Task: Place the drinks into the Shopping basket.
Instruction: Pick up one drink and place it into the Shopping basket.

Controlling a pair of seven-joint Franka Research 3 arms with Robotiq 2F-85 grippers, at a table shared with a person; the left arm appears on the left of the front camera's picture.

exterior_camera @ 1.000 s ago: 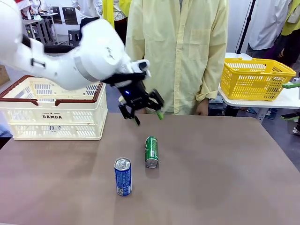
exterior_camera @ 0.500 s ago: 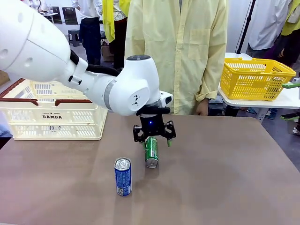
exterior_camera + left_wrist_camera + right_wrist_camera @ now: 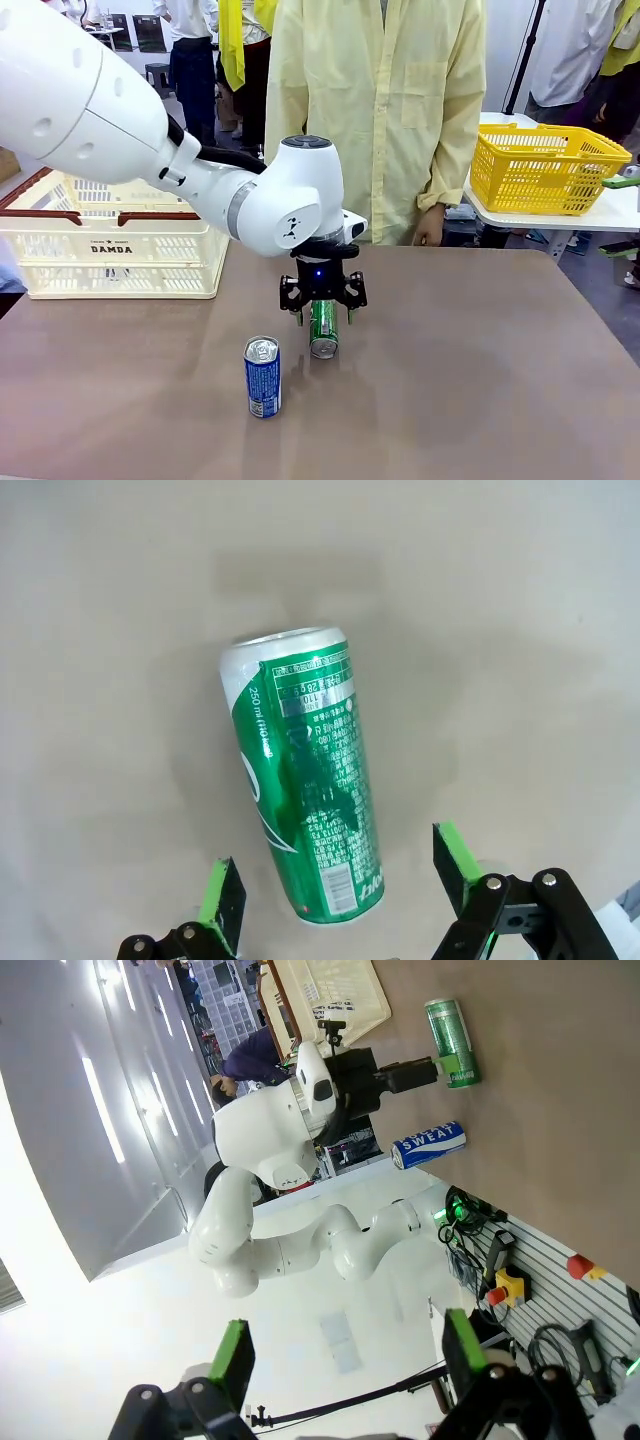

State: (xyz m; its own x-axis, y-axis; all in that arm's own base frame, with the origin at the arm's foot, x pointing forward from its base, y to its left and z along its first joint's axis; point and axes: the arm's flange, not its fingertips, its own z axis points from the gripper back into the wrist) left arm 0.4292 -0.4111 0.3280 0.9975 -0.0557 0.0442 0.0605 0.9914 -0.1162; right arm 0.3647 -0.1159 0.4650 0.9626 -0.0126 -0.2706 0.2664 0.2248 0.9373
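Lowered from higher up, my left claw [image 3: 324, 319] now straddles the green can [image 3: 323, 340] lying on its side on the desk [image 3: 480, 380] just beside the blue can [image 3: 262, 378], jaws released wide, so I judge clenching comes next.

i'm looking at a robotics lab staged as a shop: white robot arm [image 3: 110, 120] upper left, shopping basket [image 3: 110, 262] at left, yellow mesh basket [image 3: 545, 185] at right, yellow-coated people [image 3: 380, 110] top centre.
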